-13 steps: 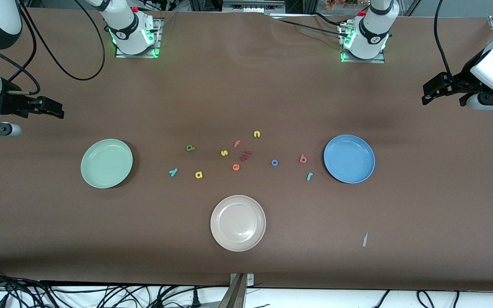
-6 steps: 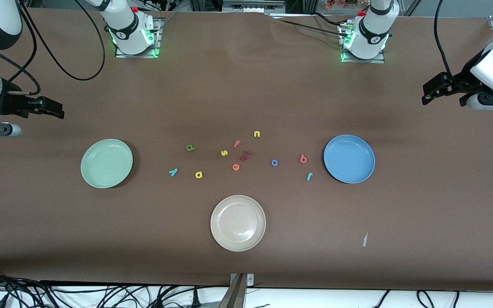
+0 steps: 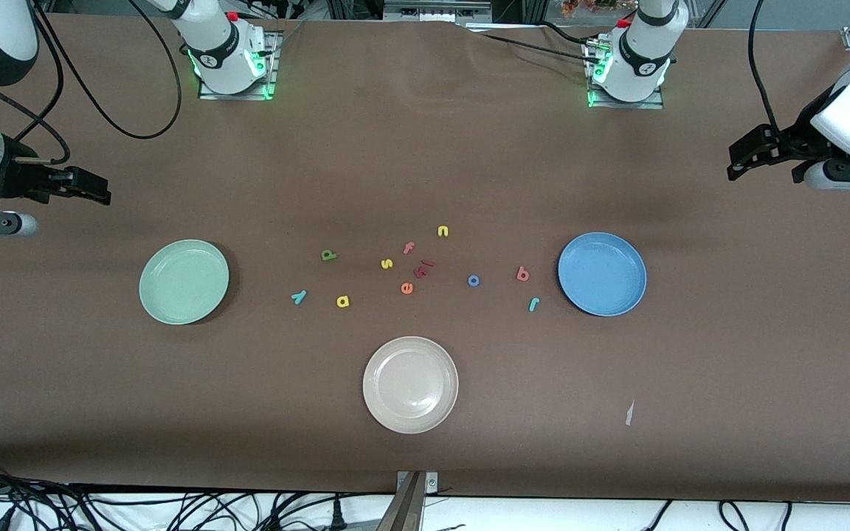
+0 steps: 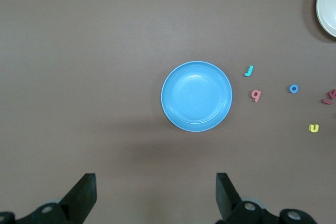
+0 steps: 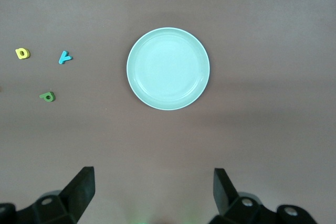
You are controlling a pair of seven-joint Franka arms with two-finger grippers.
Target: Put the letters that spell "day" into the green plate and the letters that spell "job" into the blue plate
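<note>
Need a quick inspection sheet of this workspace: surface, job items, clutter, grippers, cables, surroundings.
Surface: brown table cover, smooth near the bases.
Job's things: pale green plate, mid-blue plate, both empty; green d, yellow a, teal y, teal j, pink b, blue o on the table.
Clutter: beige plate, six spare letters, paper scrap.
Grippers: left gripper and right gripper open, empty, waiting at the table ends.
Cables: black cables across the table's corner.
Surroundings: equipment beyond the table's far edge.

Beige plate (image 4: 328, 3) cut off at left wrist view's edge. Dark red letters (image 3: 423, 269) beside orange "e" (image 3: 406, 287) too small to read. Both arms' upper links run out of front view.
</note>
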